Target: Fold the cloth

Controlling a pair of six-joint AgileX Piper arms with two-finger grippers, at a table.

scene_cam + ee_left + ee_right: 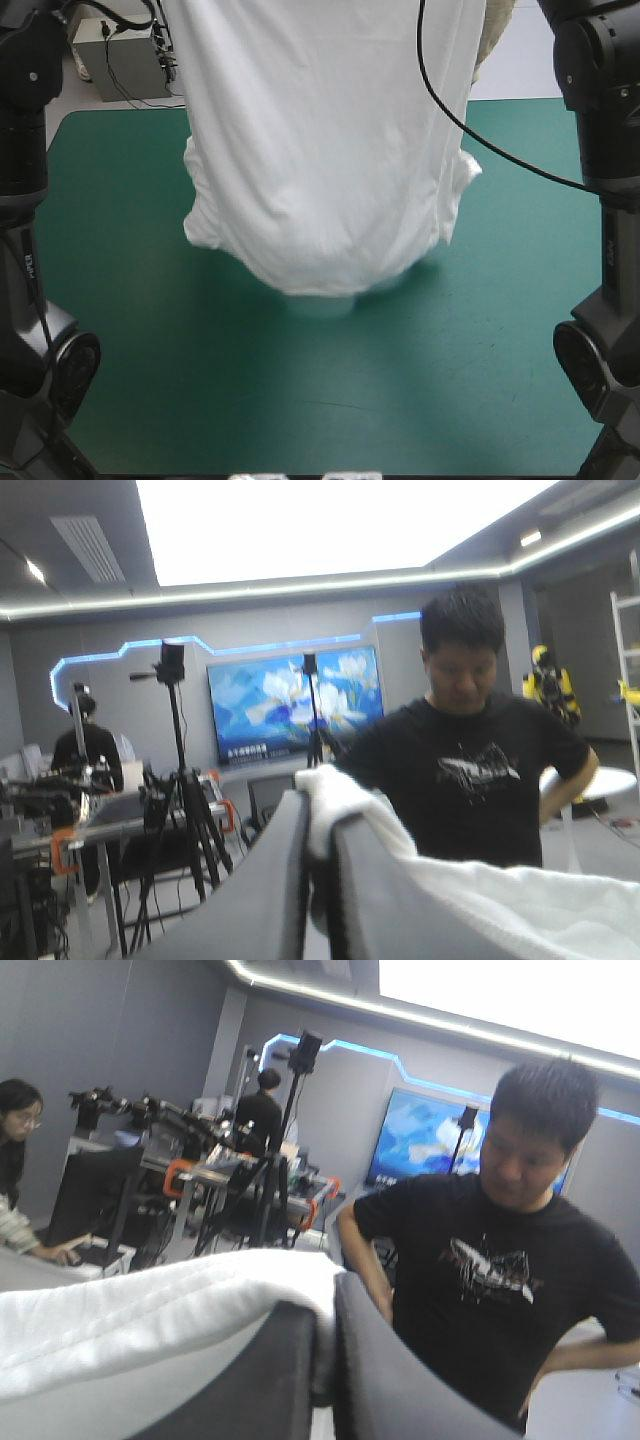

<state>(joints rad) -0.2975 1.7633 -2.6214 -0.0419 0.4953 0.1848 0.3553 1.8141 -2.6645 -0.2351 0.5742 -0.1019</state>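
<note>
The white T-shirt [325, 140] hangs in the air over the middle of the teal-green table [140, 340], held up by both raised arms; its lower edge bunches just above the cover, and both grippers are above the high view's top edge. In the left wrist view my left gripper [318, 815] is shut on the T-shirt [520, 905], a fold of cloth bulging between the black fingers [265, 890] and trailing off to one side. In the right wrist view my right gripper [325, 1305] is shut on the T-shirt [130, 1315], which stretches away beside the black fingers [400, 1380].
A grey box with cables [135, 60] stands beyond the table's far left corner. Both arms' lower links [30, 330] [610, 330] stand at the table's left and right sides. A black cable [470, 130] hangs across the shirt's right part.
</note>
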